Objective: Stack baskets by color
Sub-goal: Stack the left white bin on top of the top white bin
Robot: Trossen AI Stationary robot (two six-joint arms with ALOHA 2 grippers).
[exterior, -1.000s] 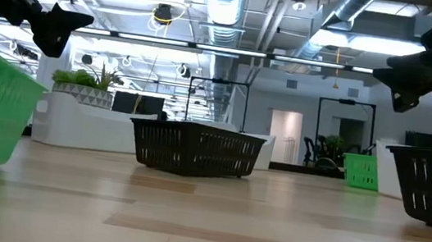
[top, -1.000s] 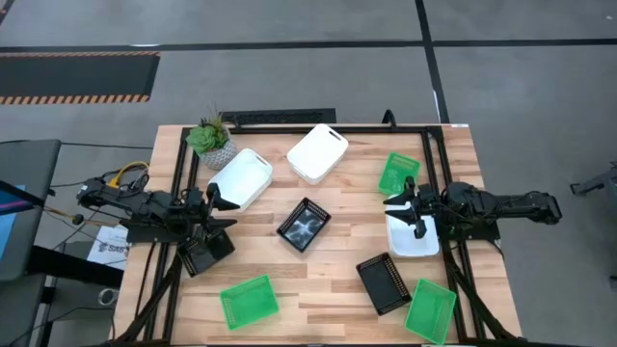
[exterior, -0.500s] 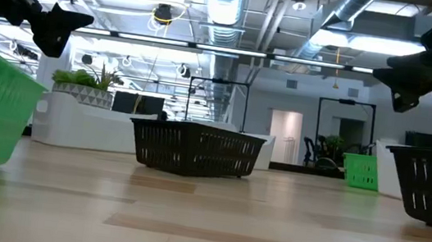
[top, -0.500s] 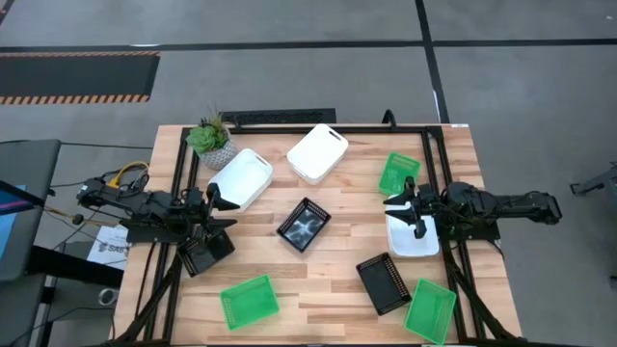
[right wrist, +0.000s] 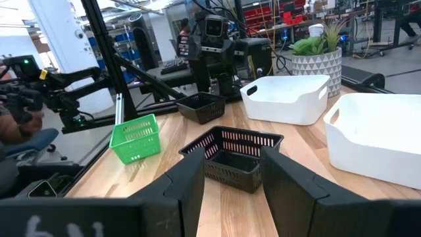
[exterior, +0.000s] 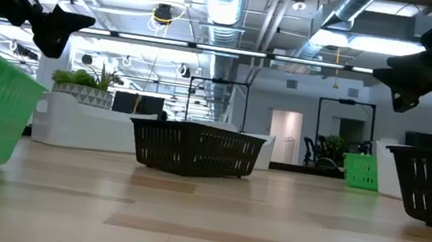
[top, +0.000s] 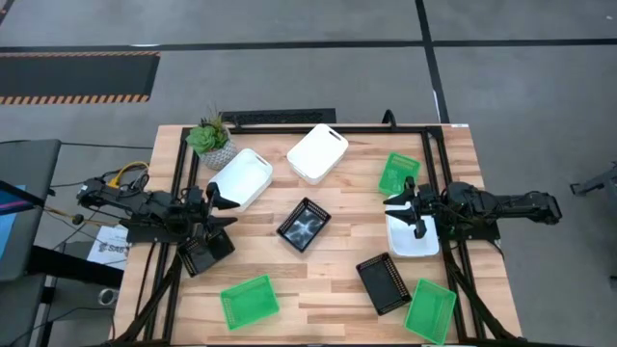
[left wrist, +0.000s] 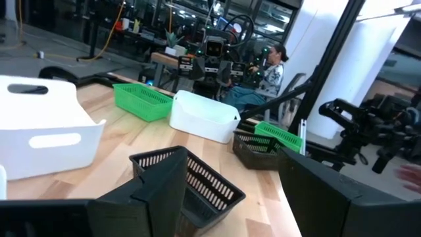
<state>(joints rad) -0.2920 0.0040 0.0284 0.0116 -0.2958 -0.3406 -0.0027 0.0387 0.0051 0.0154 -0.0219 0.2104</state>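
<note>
Nine baskets lie scattered on the wooden table. The white ones are at the far left point(top: 241, 178), the far middle point(top: 317, 152) and the right point(top: 413, 236). The black ones sit in the middle point(top: 304, 224), at the near right point(top: 386, 282) and under my left arm point(top: 204, 253). The green ones sit at the far right point(top: 395, 173), near left point(top: 249, 301) and near right point(top: 430, 310). My left gripper point(top: 229, 212) hovers open at the table's left. My right gripper point(top: 393, 210) hovers open above the right white basket. Both point level at the middle black basket point(left wrist: 191, 178) point(right wrist: 230, 155).
A small potted plant point(top: 210, 140) stands at the far left corner beside the left white basket. Black frame rails point(top: 289, 127) run along the table's far, left and right sides. Bare wood point(top: 318, 280) lies between the middle black basket and the near edge.
</note>
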